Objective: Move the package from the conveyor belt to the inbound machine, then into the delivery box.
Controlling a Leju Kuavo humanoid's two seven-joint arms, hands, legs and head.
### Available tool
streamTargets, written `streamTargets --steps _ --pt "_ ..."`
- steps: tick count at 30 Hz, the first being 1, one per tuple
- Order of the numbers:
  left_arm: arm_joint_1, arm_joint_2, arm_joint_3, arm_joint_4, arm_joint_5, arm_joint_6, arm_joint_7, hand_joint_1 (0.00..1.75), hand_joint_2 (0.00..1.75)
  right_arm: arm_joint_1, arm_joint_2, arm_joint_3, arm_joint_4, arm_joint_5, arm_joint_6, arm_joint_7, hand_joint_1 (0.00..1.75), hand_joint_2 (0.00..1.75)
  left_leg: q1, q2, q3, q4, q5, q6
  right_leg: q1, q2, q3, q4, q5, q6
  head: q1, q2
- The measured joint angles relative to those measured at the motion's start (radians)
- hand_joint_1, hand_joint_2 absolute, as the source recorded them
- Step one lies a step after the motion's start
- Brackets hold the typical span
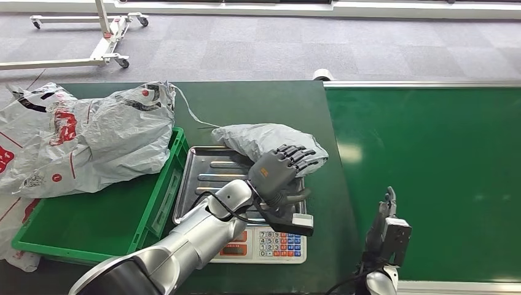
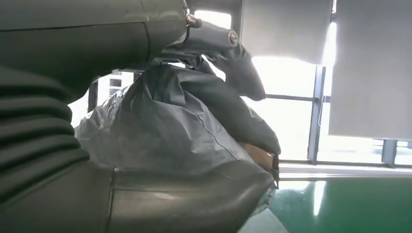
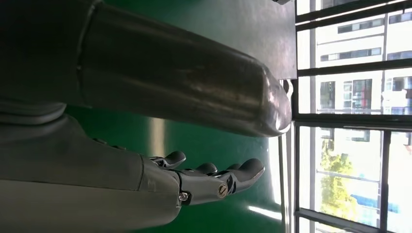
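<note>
The keypad (image 1: 281, 242) on the front panel of the scale (image 1: 258, 246) carries digit keys in a grid; the rows 7 8 9, 4 5 6 and 1 2 3 and the 0 can be made out, and the coloured key legends are too small to read. The grey plastic bags (image 1: 92, 138) at the green bin (image 1: 153, 212) bear red printed marks and round logos, none legible. No other text is readable.

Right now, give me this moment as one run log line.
left hand: grips grey plastic package | package: over steel scale tray | right hand: fingers apart, above green conveyor belt
</note>
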Motion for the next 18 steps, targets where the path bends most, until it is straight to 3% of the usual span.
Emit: streamTargets --steps 12,14,16,17,18 --pt "-0.032 0.041 -0.004 0.017 0.027 0.034 0.033 1.75 1.75 0.069 0.009 0.000 -0.135 -0.006 0.004 0.008 0.00 0.00 0.000 0.000 0.000 0.000 0.000 0.000 0.000 0.000 0.000 0.000 0.000 0.000 0.000 0.000" --pt "-0.033 0.046 -0.004 0.017 0.031 0.034 0.033 1.47 1.75 0.075 0.012 0.000 -0.151 -0.008 0.006 0.009 0.00 0.00 0.000 0.000 0.000 0.000 0.000 0.000 0.000 0.000 0.000 0.000 0.000 0.000 0.000 0.000" --pt "-0.034 0.049 -0.004 0.017 0.032 0.034 0.032 0.59 1.75 0.080 0.016 0.000 -0.167 -0.010 0.007 0.009 0.00 0.00 0.000 0.000 0.000 0.000 0.000 0.000 0.000 0.000 0.000 0.000 0.000 0.000 0.000 0.000" --pt "-0.035 0.050 -0.004 0.017 0.031 0.034 0.031 0.30 1.75 0.082 0.018 0.000 -0.175 -0.010 0.008 0.009 0.00 0.00 0.000 0.000 0.000 0.000 0.000 0.000 0.000 0.000 0.000 0.000 0.000 0.000 0.000 0.000" --pt "-0.035 0.051 -0.004 0.017 0.030 0.034 0.031 0.00 1.31 0.084 0.020 0.001 -0.183 -0.009 0.008 0.009 0.00 0.00 0.000 0.000 0.000 0.000 0.000 0.000 0.000 0.000 0.000 0.000 0.000 0.000 0.000 0.000"
